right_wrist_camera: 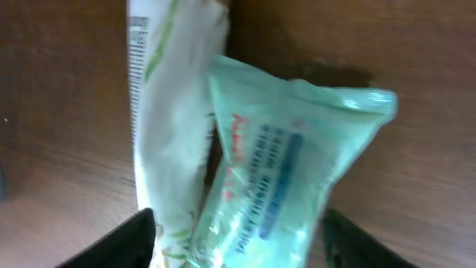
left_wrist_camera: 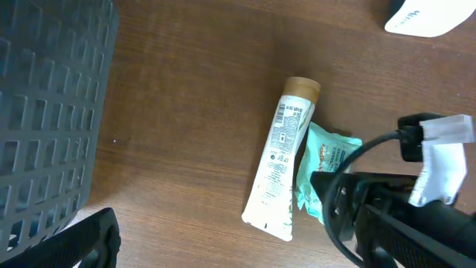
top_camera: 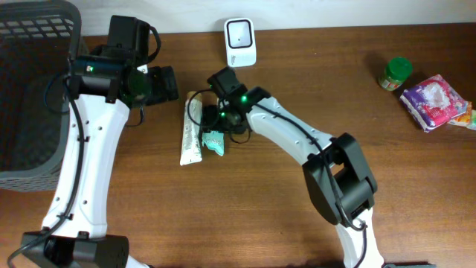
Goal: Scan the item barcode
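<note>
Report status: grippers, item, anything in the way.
Left gripper open, empty. Right gripper open, straddling green packet on table. White tube lies against packet's side, crowding the grasp.

The basket walls off the desk at 9 o'clock. The tube lies against the green packet at its 9 o'clock, leaving no gap. Bare wood is open at the packet's 6 o'clock, and the scanner stands apart at 12.

No legible txt: white tube has small black print block nr cap, teal packet has red script + blue lines, both too blurry to read.
</note>
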Robot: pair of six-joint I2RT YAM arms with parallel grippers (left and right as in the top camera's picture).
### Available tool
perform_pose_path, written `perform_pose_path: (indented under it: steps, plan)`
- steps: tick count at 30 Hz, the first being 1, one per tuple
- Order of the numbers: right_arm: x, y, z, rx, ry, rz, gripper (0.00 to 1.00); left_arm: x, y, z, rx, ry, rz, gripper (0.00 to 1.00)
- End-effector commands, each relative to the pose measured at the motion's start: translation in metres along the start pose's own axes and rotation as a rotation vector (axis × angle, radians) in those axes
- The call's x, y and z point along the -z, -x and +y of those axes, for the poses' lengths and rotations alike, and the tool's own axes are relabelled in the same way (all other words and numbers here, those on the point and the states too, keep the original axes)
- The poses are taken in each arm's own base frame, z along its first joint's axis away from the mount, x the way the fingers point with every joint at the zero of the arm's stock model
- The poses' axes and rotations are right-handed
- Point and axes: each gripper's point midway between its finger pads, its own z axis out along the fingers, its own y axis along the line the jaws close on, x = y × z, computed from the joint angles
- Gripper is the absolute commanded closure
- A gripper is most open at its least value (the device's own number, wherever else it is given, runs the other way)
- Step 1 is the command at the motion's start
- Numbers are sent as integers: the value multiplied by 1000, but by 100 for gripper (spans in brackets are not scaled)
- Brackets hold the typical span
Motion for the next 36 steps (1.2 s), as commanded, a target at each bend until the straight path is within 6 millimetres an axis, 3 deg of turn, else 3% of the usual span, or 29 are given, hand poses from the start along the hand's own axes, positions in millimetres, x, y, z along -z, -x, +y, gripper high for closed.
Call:
perform_pose_path:
  steps: [1,5,13,18,24,28,33,36]
  plan:
    - [-13,0,-14,23,-108,-43,40,0,0,-1,-9,5,-2,1]
    - [-8,11,-29,136,-299,-157,40,0,0,-1,-9,5,-3,1]
    - [-11,7,-22,135,-286,-157,39,0,0,-1,-9,4,-3,1]
    - [-19,-6,-34,99,-305,-133,40,0,0,-1,-9,5,-2,1]
    - [-23,-13,-55,99,-375,-136,50,0,0,-1,-9,5,-2,1]
    - [-9,-10,-80,101,-511,-160,54,0,0,-1,-9,5,-2,1]
    - [34,6,-121,68,-697,-163,53,0,0,-1,-9,5,-2,1]
    - [55,17,-116,145,-708,-150,37,0,0,-1,-9,5,-2,1]
